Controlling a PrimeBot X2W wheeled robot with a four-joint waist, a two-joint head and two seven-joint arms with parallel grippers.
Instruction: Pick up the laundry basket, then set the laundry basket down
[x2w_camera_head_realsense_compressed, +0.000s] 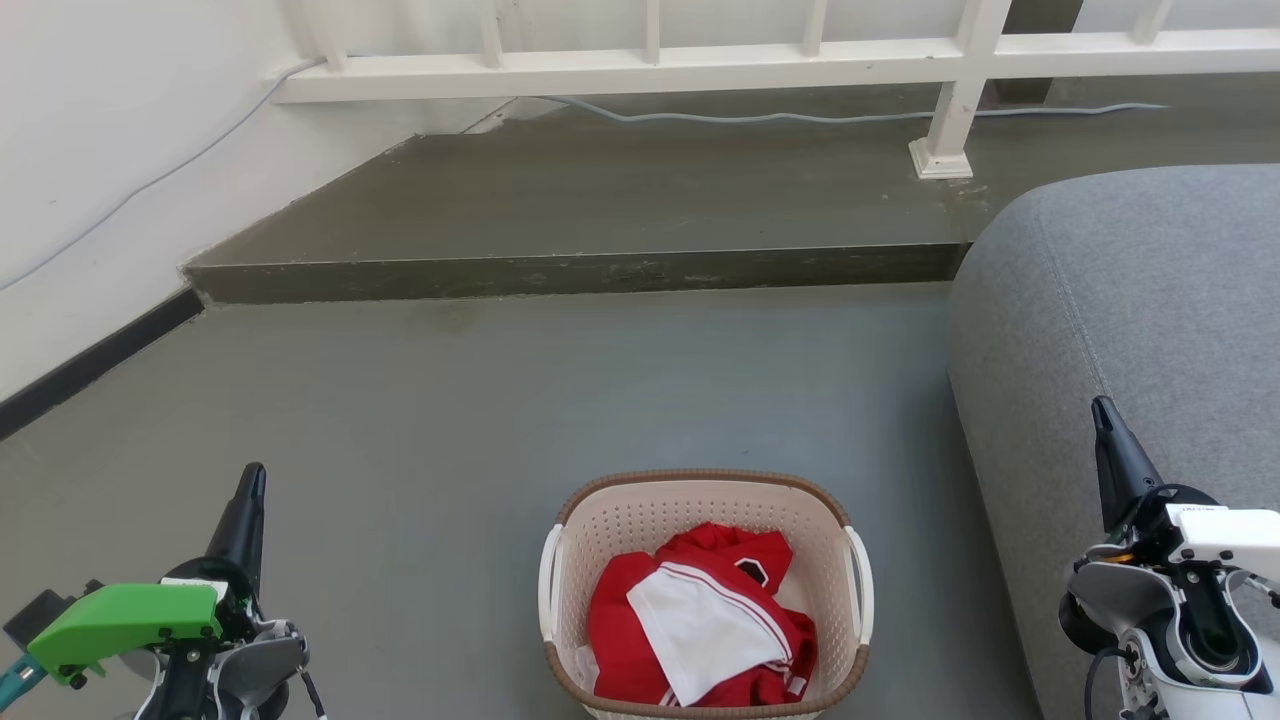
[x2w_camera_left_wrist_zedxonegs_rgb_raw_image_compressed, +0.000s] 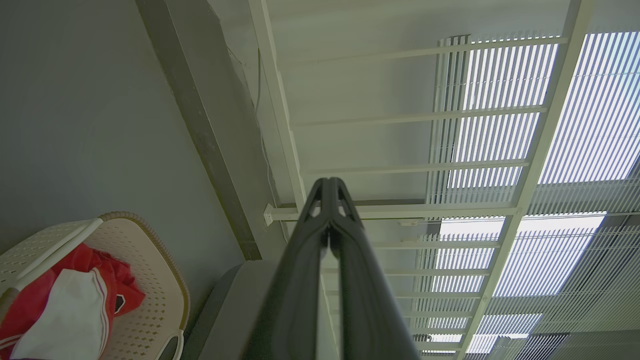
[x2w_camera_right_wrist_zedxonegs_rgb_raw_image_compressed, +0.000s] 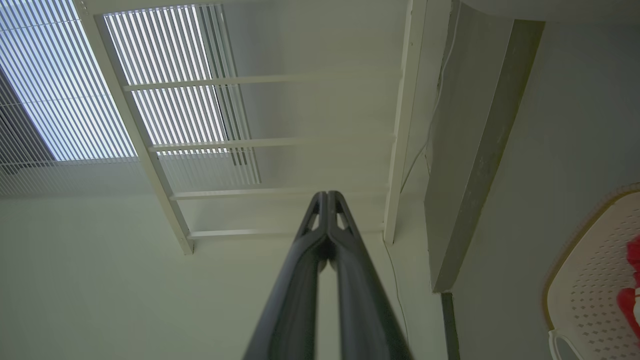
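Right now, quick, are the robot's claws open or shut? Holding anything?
Left claw: shut, holding nothing.
Right claw: shut, holding nothing.

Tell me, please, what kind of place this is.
Probably a living area in a home: a grey sofa stands beside a basket of clothes on the floor, and a white railing stands on a raised step.

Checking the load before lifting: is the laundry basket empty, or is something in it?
Not empty. The laundry basket holds crumpled red and white clothing that covers most of its bottom and stays below its top edge.
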